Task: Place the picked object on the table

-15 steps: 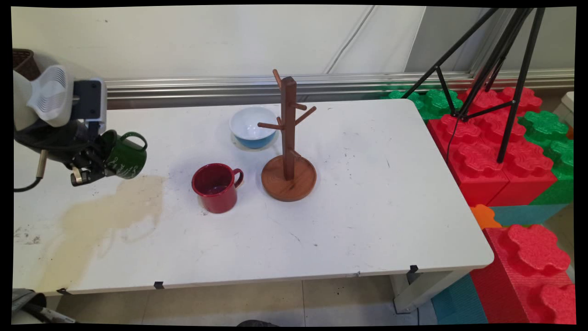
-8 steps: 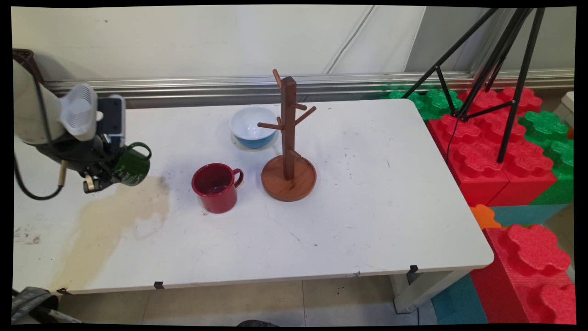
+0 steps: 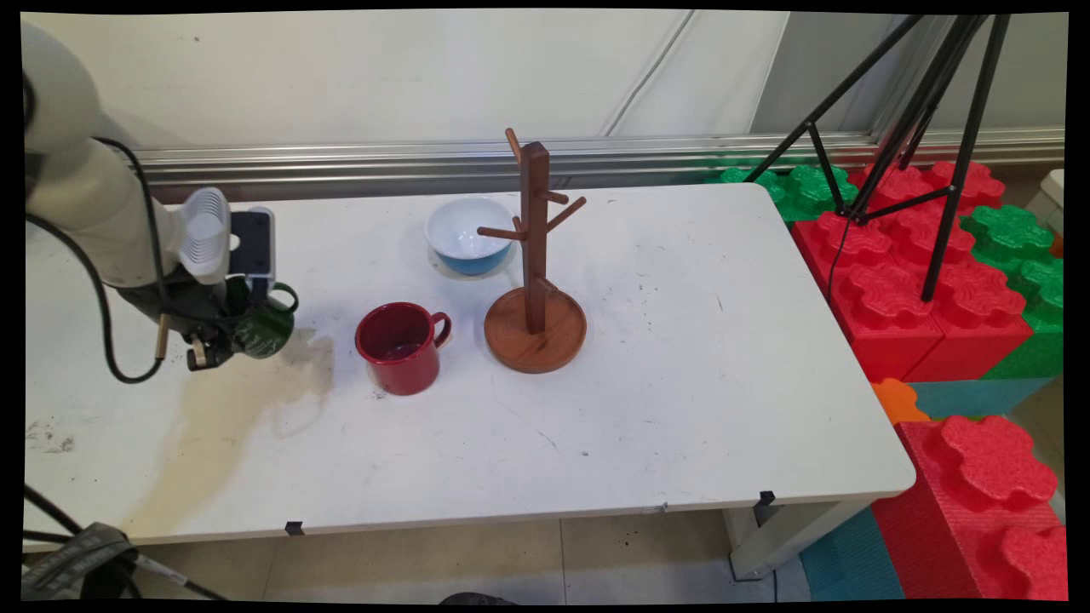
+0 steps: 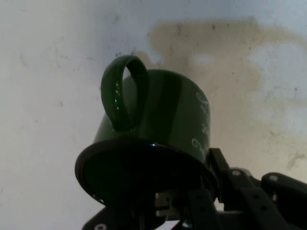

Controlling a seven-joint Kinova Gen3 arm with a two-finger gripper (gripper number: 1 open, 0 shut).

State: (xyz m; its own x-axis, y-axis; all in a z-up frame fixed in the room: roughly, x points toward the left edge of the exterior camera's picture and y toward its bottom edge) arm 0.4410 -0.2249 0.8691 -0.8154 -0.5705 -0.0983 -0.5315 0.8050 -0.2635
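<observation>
My gripper (image 3: 230, 328) is shut on the rim of a dark green mug (image 3: 266, 328), held over the left part of the white table (image 3: 664, 409). In the hand view the green mug (image 4: 158, 120) fills the middle, its handle (image 4: 124, 96) pointing up and left, with the gripper (image 4: 187, 201) clamped on its rim at the bottom. A red mug (image 3: 400, 347) stands on the table just right of the held mug. Beyond it rises a wooden mug tree (image 3: 535, 255) with several pegs.
A white and blue bowl (image 3: 469, 236) sits behind the mug tree, near the wall. A yellowish stain (image 3: 204, 417) spreads over the table's left front. Red and green foam blocks (image 3: 928, 281) and a black tripod (image 3: 928, 128) stand to the table's right.
The arm has lowered the green mug closer to the table. Everything on the table stays where it was.
</observation>
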